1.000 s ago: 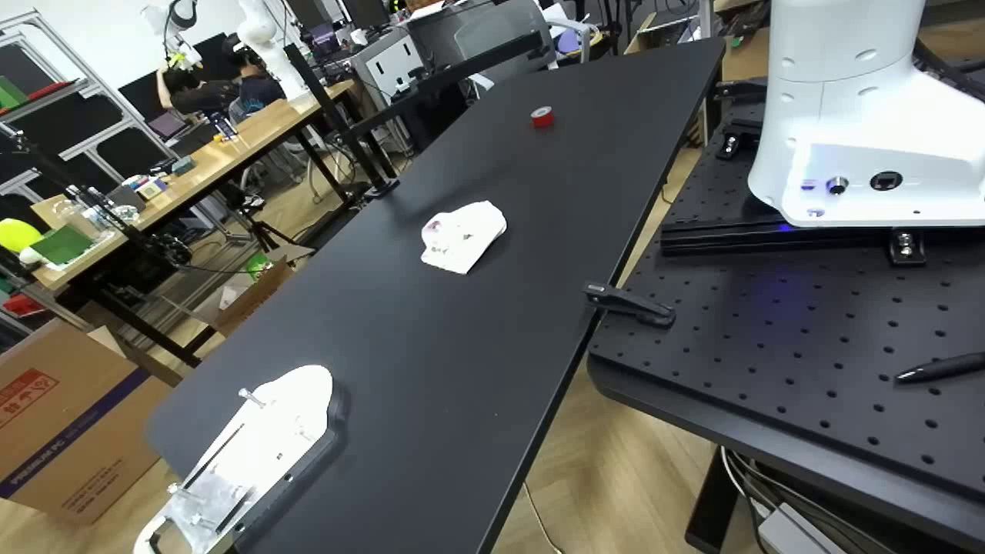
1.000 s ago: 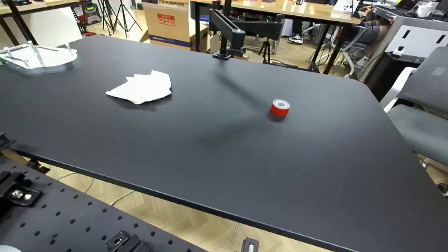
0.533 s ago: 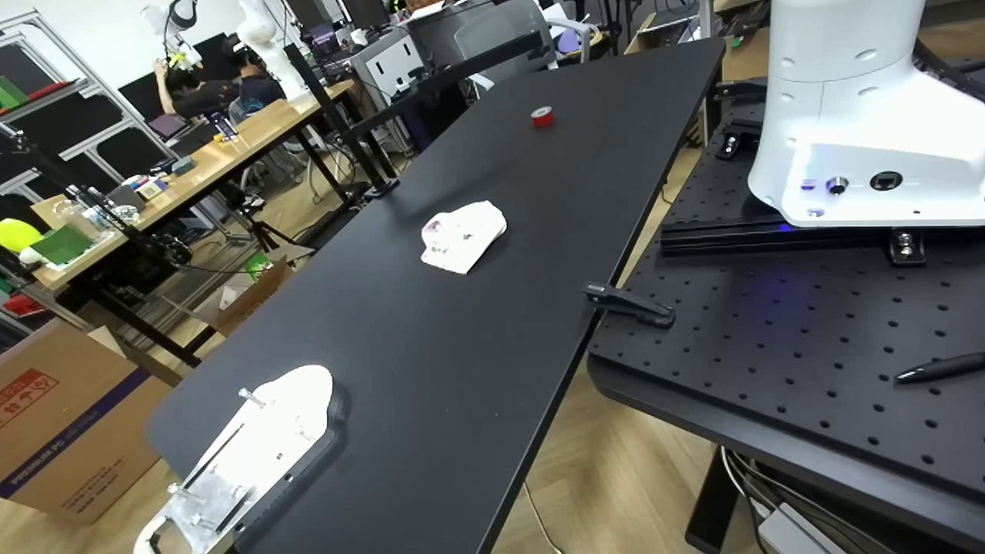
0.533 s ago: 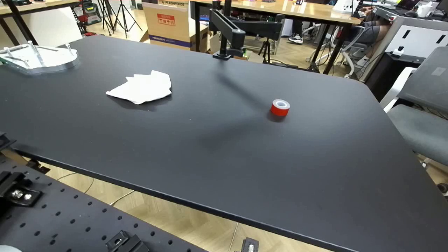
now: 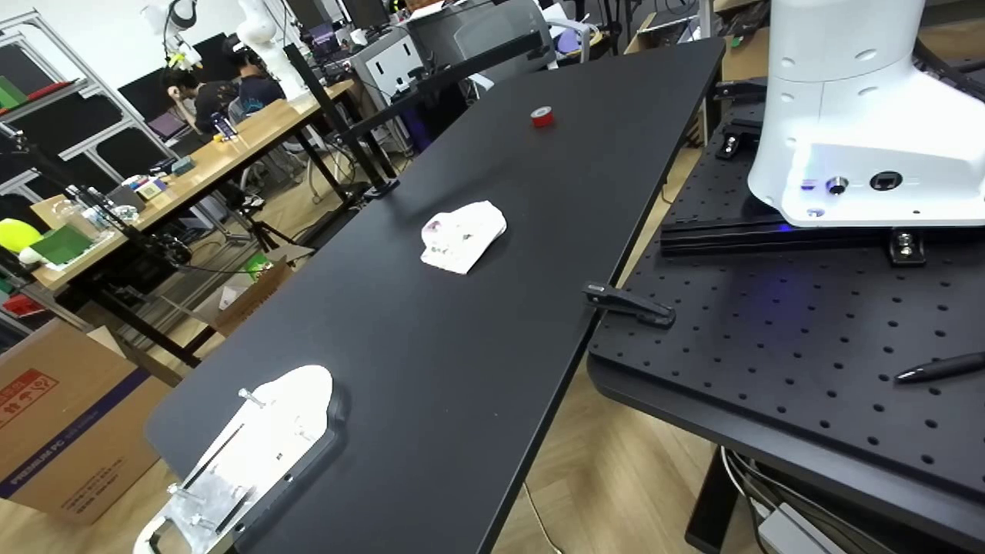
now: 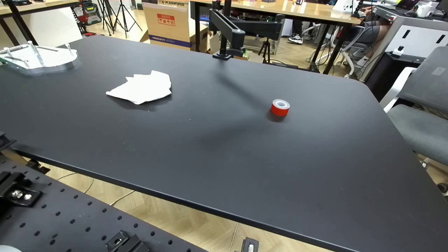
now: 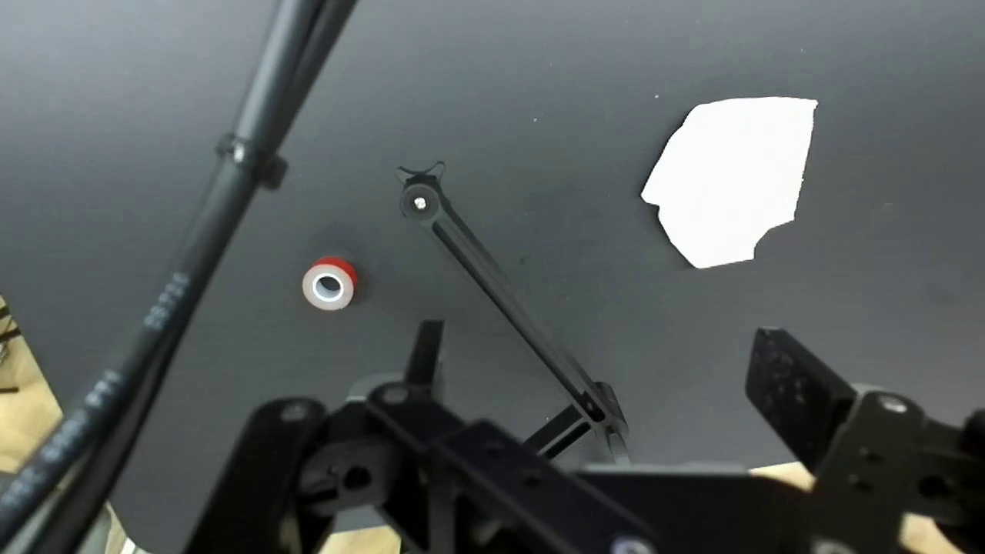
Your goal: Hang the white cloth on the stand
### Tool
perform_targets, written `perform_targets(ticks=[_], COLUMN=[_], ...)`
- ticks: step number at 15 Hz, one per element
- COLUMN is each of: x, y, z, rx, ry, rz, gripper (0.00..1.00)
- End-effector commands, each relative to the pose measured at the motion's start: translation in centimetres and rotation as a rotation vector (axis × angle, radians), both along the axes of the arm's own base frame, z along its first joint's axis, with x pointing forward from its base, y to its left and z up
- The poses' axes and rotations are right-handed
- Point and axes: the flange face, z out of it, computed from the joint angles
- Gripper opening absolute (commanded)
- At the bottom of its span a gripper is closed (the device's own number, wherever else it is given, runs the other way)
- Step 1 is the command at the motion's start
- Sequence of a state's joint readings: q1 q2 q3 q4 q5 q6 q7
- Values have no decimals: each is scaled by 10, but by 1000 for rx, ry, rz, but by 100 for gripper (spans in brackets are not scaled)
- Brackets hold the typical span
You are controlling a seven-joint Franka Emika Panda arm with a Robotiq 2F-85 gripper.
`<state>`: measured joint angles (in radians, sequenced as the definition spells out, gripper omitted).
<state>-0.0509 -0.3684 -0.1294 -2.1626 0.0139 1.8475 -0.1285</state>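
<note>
A white cloth [image 5: 462, 237] lies crumpled on the black table [image 5: 400, 362]; dark marks show on it in this exterior view. It also shows as a white patch in an exterior view [image 6: 143, 87] and in the wrist view [image 7: 731, 181]. A black stand with a post and a jointed arm [image 5: 450, 77] is fixed at the table's edge; its arm also shows in an exterior view [image 6: 227, 29] and in the wrist view [image 7: 520, 323]. My gripper [image 7: 602, 335] is open and empty, above the table and apart from the cloth. Both exterior views leave it out of frame.
A roll of red tape [image 6: 280, 107] sits on the table. A white board with metal pegs [image 5: 285, 415] lies near a table end. The robot's white base [image 5: 846, 115] stands on a perforated black plate [image 5: 769, 331]. Thick cables [image 7: 200, 254] cross the wrist view.
The cloth, stand and tape have not moved. In an exterior view, a person in the far background has lowered an arm.
</note>
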Motion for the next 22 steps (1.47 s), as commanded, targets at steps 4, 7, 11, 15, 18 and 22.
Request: perform_targets(ticks=[4, 7, 11, 15, 18, 22], x=[22, 28, 29, 30, 32, 38], y=[77, 112, 152, 153, 152, 170], z=[-61, -102, -152, -158, -158, -184], rx=[-92, -145, -187, -170, -174, -99], ry=[-125, -121, -93, -77, -98, -98], rz=[104, 211, 341, 358, 322, 107], gripper=[100, 100, 100, 100, 100, 100])
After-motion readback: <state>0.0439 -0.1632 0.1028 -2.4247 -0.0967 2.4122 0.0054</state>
